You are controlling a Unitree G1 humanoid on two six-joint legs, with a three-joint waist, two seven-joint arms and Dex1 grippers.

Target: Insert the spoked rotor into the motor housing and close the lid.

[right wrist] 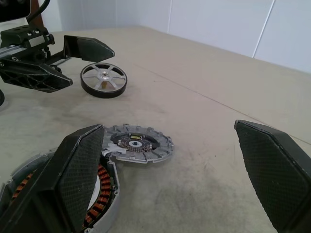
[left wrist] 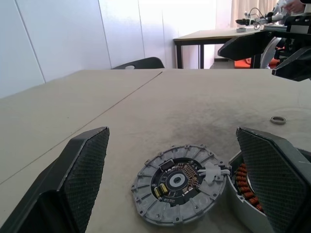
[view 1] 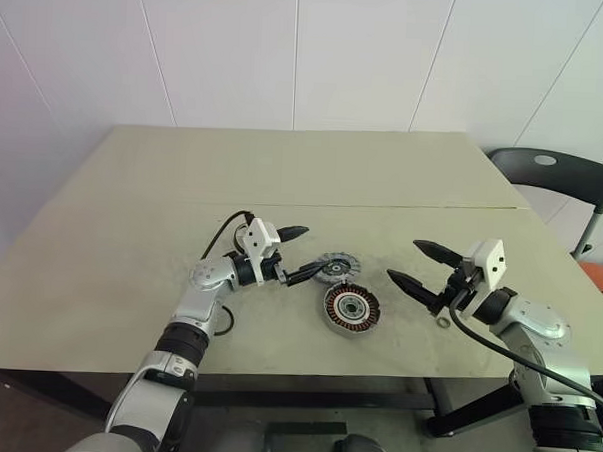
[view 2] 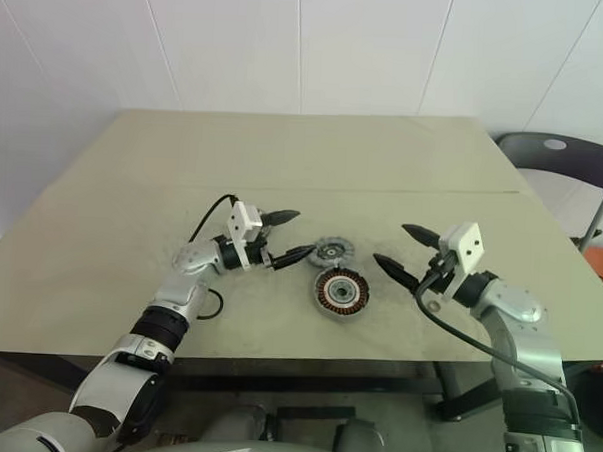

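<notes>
The motor housing (view 1: 352, 308), with its copper coil ring, lies flat on the table between my two grippers. The grey slotted lid (view 1: 335, 268) lies just behind it, overlapping its far edge. My left gripper (view 1: 306, 252) is open and level, its fingertips beside the lid on the left with nothing between them. My right gripper (view 1: 405, 262) is open and empty, pointing at the housing from the right, a short gap away. In the right wrist view the spoked rotor (right wrist: 103, 80) stands tilted on its edge on the table beyond the left gripper (right wrist: 91, 68).
A small metal ring (view 1: 444, 319) lies on the table under my right gripper. A black cable (view 1: 222, 321) loops beside my left forearm. A dark chair (view 1: 554, 173) stands past the table's right edge. A seam (view 1: 382, 206) crosses the tabletop.
</notes>
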